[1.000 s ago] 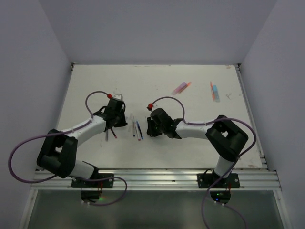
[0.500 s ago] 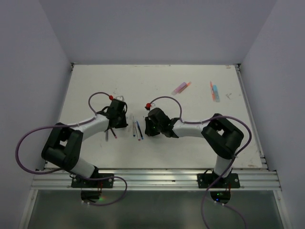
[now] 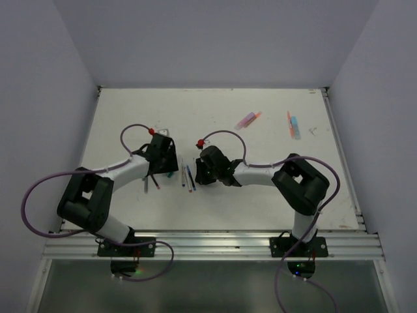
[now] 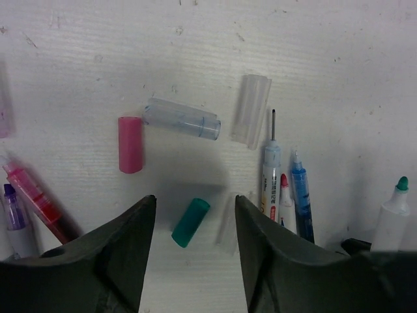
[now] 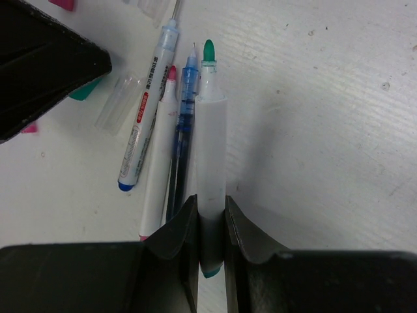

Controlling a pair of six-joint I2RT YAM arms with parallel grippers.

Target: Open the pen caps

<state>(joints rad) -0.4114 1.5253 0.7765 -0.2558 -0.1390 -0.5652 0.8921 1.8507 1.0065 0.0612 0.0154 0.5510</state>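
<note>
Left gripper [image 4: 193,207]: jaws spread, empty; teal cap [image 4: 190,222] lies loose on the table [image 4: 326,52] between them, pink cap [image 4: 130,145] at 11 o'clock.
Right gripper [image 5: 211,218]: pinching the white marker [image 5: 211,143], bare teal tip toward 12 o'clock, likely setting it down on the table.
Arms: left arm [image 3: 124,173] and right arm [image 3: 260,175] bent inward, wrists low, facing across the pens [image 3: 187,177].

Right claw [image 5: 210,218] pinches uncapped teal-tipped marker [image 5: 210,143].
</note>
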